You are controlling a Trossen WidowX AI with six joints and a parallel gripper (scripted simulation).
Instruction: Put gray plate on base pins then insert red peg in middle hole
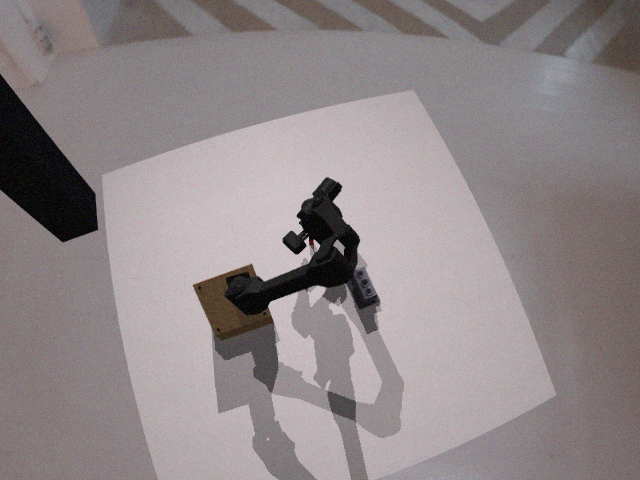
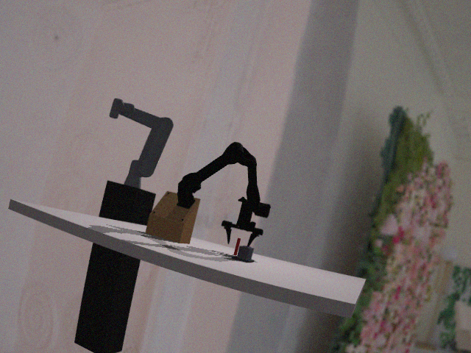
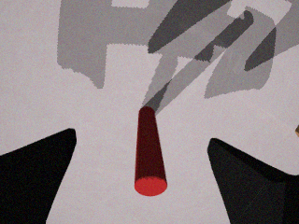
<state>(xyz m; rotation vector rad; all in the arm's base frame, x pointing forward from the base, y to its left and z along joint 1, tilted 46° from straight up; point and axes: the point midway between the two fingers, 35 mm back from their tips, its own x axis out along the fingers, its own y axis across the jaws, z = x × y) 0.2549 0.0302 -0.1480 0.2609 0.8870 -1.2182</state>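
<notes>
The red peg [image 1: 311, 241] [image 2: 237, 249] [image 3: 150, 159] stands upright on the white table. My gripper [image 2: 238, 243] [image 3: 143, 141] is open above the table, pointing down, with one finger on each side of the peg's upper part and neither touching it in the wrist view. The gray plate [image 1: 366, 287] [image 2: 245, 253] shows three round holes in a row and seems to lie flat on its base. The base's pins are too small or hidden to make out. The plate is outside the wrist view. In the top view the arm hides part of the gripper.
The arm is mounted on a wooden block [image 1: 206, 304] [image 2: 167, 223] on the white table [image 1: 439, 361] [image 2: 296, 277]. The plate and base stand close beside the peg. A black pillar [image 1: 41, 180] [image 2: 110, 296] stands beyond the table's edge. Arm shadows cross the table.
</notes>
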